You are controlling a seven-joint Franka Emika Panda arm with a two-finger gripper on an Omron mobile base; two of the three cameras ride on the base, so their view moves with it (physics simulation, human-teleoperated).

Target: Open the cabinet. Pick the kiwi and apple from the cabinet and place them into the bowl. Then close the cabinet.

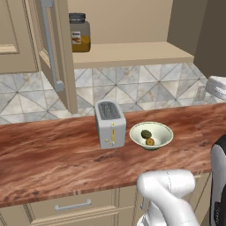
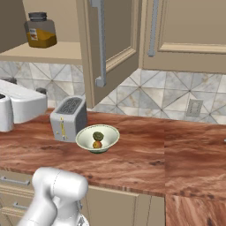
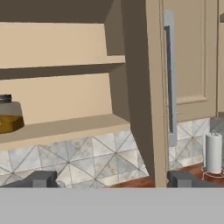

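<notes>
Two-finger dark gripper (image 3: 112, 179) spread fully wide, holding nothing, touching nothing, facing the tan upper wall cabinet (image 3: 144, 87). Cabinet door swung open, edge-on between the fingertips (image 3: 43, 178), its long silver bar handle (image 3: 169, 78) just right of that edge. On the cabinet's lower shelf, a dark-lidded glass jar with orange contents (image 1: 79, 33). Below the cabinet, on the reddish wood-grain counter (image 1: 53, 154), a wide pale cream-green bowl (image 1: 151, 135) just beside a silver toaster (image 1: 110, 123). Inside the bowl, a small olive-brown kiwi (image 1: 146, 134) and a small yellow-orange apple (image 1: 150, 141), touching.

Cabinet (image 1: 53, 48) matt tan wood; counter (image 1: 53, 154) glossy reddish wood grain; toaster (image 1: 110, 123) brushed metal; bowl (image 1: 164, 132) smooth glazed
</notes>
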